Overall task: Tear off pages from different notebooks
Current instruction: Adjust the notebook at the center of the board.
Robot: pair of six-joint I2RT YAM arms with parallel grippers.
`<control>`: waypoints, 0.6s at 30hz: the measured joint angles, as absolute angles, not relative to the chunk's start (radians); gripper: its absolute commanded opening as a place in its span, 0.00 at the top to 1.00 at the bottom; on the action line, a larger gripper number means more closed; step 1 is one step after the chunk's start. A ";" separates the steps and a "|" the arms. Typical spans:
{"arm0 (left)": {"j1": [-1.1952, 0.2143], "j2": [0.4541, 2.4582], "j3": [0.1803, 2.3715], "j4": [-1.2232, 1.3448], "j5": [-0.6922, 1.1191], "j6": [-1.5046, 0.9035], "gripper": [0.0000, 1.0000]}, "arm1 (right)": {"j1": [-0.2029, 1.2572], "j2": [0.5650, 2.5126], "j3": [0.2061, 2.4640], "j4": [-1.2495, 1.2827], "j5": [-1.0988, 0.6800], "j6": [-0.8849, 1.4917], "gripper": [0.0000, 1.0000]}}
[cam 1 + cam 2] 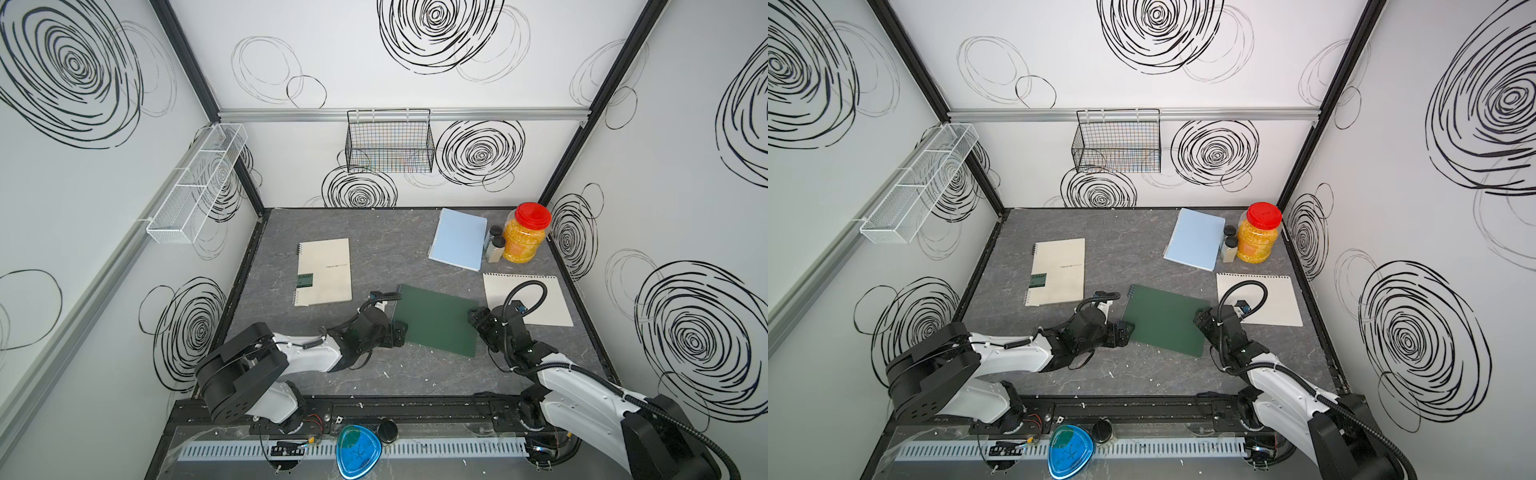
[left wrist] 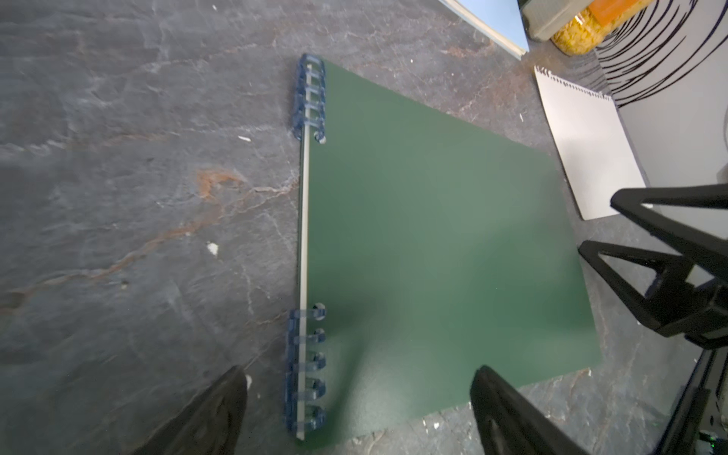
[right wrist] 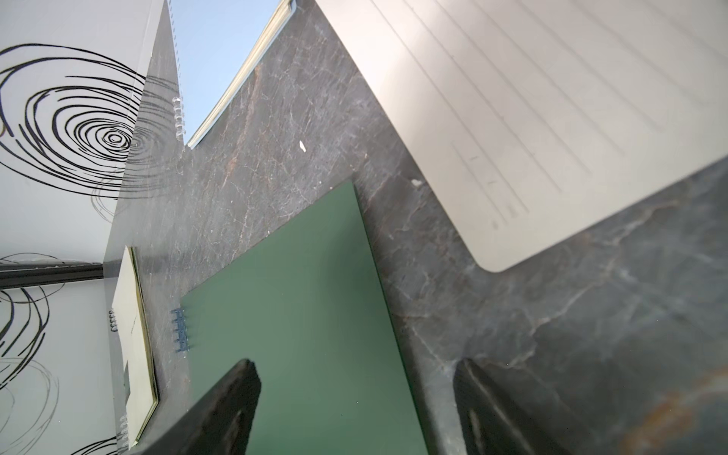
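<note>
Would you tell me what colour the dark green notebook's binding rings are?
The plastic binding rings are translucent blue, clearest in the left wrist view.

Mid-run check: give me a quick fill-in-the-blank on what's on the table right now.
1. The left gripper and right gripper, both ___, flank the dark green notebook.
2. The jar of yellow contents has a ___ lid.
3. The cream notebook carries a small ___ label.
4. Two small bottles beside the light blue notebook have ___ caps.
Missing words: open; red; green; black.
</note>
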State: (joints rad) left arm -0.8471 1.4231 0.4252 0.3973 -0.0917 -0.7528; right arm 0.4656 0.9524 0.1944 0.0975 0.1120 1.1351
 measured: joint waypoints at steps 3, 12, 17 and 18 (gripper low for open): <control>-0.847 1.377 0.414 0.398 -0.114 -0.753 0.07 | 0.461 0.955 0.196 0.094 0.091 1.111 0.21; -0.806 1.338 0.401 0.380 -0.138 -0.751 0.06 | 0.473 1.008 0.214 0.117 -0.012 1.027 0.29; -0.789 1.367 0.412 0.369 -0.133 -0.746 0.07 | 0.500 1.052 0.234 0.126 -0.024 1.011 0.31; -0.789 1.380 0.419 0.368 -0.131 -0.744 0.07 | 0.504 1.054 0.236 0.127 -0.024 1.010 0.32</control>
State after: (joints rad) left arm -0.7887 1.3804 0.4194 0.3676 -0.1310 -0.7444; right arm 0.5037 1.0542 0.2356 0.1268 -0.0242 1.0103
